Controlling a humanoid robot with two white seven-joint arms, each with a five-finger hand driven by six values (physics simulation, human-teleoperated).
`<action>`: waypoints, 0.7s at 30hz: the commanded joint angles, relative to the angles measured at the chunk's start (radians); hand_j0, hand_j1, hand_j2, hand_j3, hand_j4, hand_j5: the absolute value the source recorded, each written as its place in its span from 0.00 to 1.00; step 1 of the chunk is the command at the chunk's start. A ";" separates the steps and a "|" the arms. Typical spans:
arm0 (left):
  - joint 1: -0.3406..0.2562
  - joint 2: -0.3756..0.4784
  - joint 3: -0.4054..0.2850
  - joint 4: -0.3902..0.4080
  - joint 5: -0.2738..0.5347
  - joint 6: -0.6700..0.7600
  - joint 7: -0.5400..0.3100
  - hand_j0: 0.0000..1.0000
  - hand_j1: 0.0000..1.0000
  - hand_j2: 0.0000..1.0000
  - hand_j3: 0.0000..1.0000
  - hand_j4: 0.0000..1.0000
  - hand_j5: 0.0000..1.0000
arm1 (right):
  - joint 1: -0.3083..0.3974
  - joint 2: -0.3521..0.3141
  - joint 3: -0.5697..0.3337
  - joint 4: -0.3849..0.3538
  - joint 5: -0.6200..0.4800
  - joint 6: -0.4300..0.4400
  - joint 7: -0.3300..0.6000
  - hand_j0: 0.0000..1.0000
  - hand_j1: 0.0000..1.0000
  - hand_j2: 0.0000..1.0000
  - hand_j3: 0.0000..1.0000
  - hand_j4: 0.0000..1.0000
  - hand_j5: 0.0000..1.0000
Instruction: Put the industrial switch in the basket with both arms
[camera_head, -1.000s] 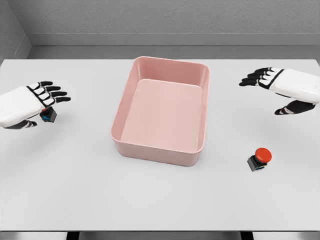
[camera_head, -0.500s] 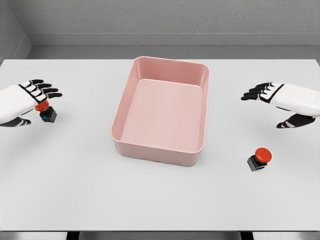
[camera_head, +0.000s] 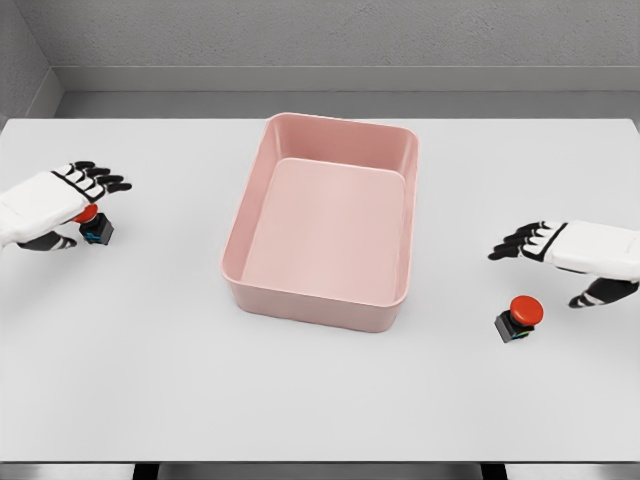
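A white table (camera_head: 150, 380) stands before a grey textured wall (camera_head: 330, 35).

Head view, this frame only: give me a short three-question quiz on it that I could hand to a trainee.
1. True or false: the pink basket already holds a switch.
2. Which robot hand is nearer its switch? A) the left robot hand, over the left switch; B) the right robot hand, with the right switch below it in the picture and clear of its fingers; C) both are equally far.
3. Fill in: each switch has a ____ button on a dark base.

Key: 1 false, the basket is empty. 2 A, the left fingers overlap the switch in the picture, though a closed grasp cannot be told. 3 red.
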 joint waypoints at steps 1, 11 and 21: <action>0.000 -0.003 -0.011 0.025 0.003 0.000 0.001 1.00 1.00 1.00 1.00 1.00 1.00 | 0.000 -0.021 -0.001 -0.016 -0.007 0.002 -0.003 1.00 1.00 1.00 1.00 1.00 1.00; -0.060 -0.027 -0.032 0.125 0.003 0.000 0.003 1.00 1.00 1.00 1.00 1.00 1.00 | 0.044 -0.016 -0.001 -0.033 -0.007 0.002 -0.002 1.00 1.00 1.00 1.00 1.00 1.00; -0.060 -0.033 -0.054 0.121 0.003 0.000 0.007 1.00 1.00 1.00 1.00 1.00 1.00 | 0.072 -0.007 0.004 -0.036 -0.003 0.002 0.000 1.00 1.00 1.00 1.00 1.00 1.00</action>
